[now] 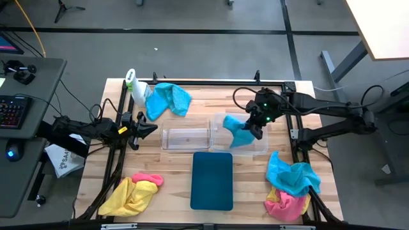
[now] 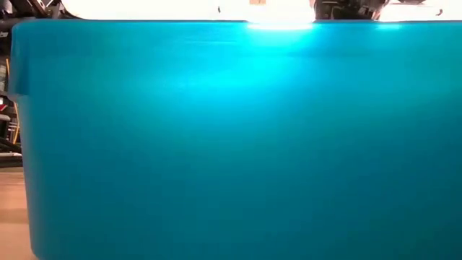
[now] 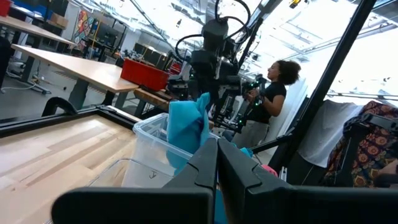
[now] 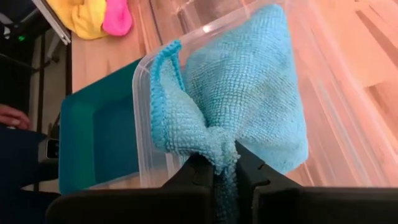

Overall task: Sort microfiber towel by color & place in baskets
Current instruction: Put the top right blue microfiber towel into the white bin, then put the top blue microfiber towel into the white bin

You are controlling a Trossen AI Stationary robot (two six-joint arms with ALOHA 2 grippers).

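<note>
My right gripper (image 1: 257, 125) is shut on a cyan towel (image 1: 238, 131) above the wider clear tub (image 1: 263, 145). The left wrist view shows that towel (image 3: 188, 127) hanging down into the tub (image 3: 147, 148). My left gripper (image 1: 148, 128) waits shut at the left end of the narrower clear tub (image 1: 185, 138). The dark teal tray (image 1: 212, 181) lies near the front edge. Another cyan towel (image 1: 168, 99) lies far left. A yellow and a pink towel (image 1: 133, 194) lie near left. A cyan, pink and yellow heap (image 1: 291, 186) lies near right. My right gripper pinches a bunched-up part of the cyan towel (image 4: 222, 151) between its two fingers, coming from above. The cloth hangs slack below the fingers, spreading out inside the walls of the wider tub (image 4: 144, 118). Whether its lower end touches the tub's floor cannot be told.
A white spray bottle with a green top (image 1: 135, 86) stands at the far left corner. The teal tray's wall (image 2: 231, 137) fills the low view. A dark frame (image 1: 121, 112) runs round the table. A person (image 3: 268, 99) stands beyond the table's right side.
</note>
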